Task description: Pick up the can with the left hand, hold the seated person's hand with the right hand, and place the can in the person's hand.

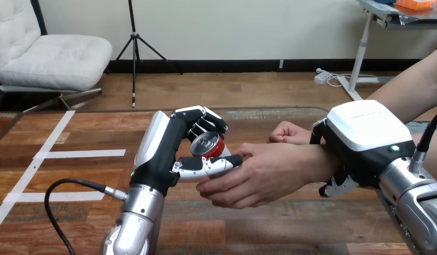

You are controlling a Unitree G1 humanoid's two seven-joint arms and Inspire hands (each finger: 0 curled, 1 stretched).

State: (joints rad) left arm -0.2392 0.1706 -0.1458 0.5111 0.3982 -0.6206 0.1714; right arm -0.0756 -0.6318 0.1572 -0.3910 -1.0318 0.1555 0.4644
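Gripping can in left hand, lid tilted toward camera | right hand clasps person's wrist

Likely robotics lab: wooden table marked off with white tape strips, test-bench style.

No readable text or numbers; faint print on right hand white shell, too small to read.

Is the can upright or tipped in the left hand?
Tipped. The can lies tilted in the left hand, its silver top facing the camera, with fingers curled over it and the thumb across its near side.
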